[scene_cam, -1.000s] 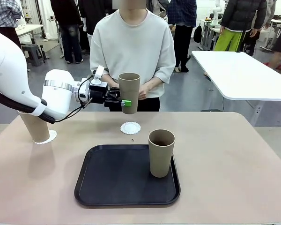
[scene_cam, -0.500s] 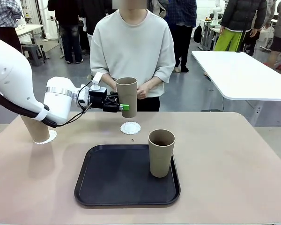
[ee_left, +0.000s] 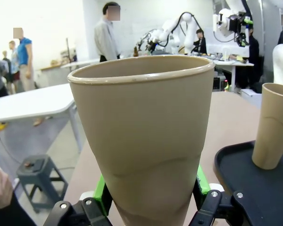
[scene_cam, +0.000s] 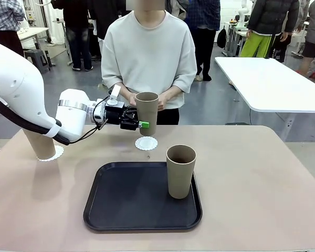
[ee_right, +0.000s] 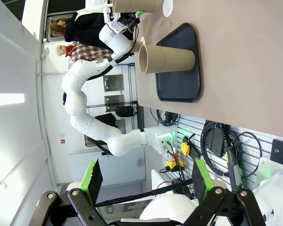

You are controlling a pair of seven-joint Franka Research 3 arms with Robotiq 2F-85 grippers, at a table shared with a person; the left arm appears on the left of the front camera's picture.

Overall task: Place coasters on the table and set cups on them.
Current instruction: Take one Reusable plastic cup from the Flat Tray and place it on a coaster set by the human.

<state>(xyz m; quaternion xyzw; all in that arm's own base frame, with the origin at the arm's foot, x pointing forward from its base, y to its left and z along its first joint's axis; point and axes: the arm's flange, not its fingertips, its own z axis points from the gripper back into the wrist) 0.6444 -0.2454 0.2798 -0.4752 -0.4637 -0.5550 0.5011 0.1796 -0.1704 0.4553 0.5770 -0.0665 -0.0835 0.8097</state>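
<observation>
Tan cups (scene_cam: 181, 170); white lacy coasters (scene_cam: 146, 144); black tray (scene_cam: 126, 202); beige-pink table (scene_cam: 262, 184).

light: bright, even, from overhead | shadows: faint soft ones on the table (scene_cam: 252, 178) round the tray (scene_cam: 110, 210) | glare: wall (ee_left: 42, 28) blown out white in left wrist view | focus: close-up cup (ee_left: 146, 132) a bit soft, background blurry | edges: wide-angle bending in both wrist views

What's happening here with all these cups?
The robot's left gripper is shut on a tan paper cup, holding it upright just over a white doily coaster in front of the person. A second cup stands on another coaster at the left of the table; a third cup waits on the black tray. The right gripper is open and empty.
</observation>
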